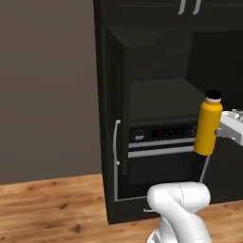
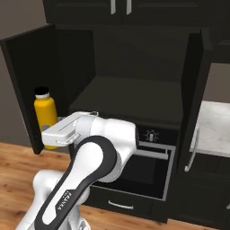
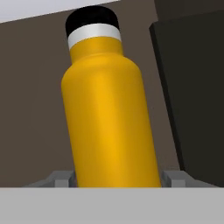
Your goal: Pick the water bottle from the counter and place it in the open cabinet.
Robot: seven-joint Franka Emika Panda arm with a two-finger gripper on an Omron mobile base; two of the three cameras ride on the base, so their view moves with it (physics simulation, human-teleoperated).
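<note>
Water bottle (image 3: 109,113) smooth satin yellow; cabinet (image 2: 130,96) matt black; wood-plank floor (image 1: 47,204).

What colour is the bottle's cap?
Black, above a pale neck on the yellow-orange water bottle; clearest in the hand view.

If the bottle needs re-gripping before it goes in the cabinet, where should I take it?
Take the water bottle on its straight lower body, from the side, as the gripper holds it now. It stands upright and the walls run parallel there; the rounded shoulder and narrow black cap give poorer purchase.
</note>
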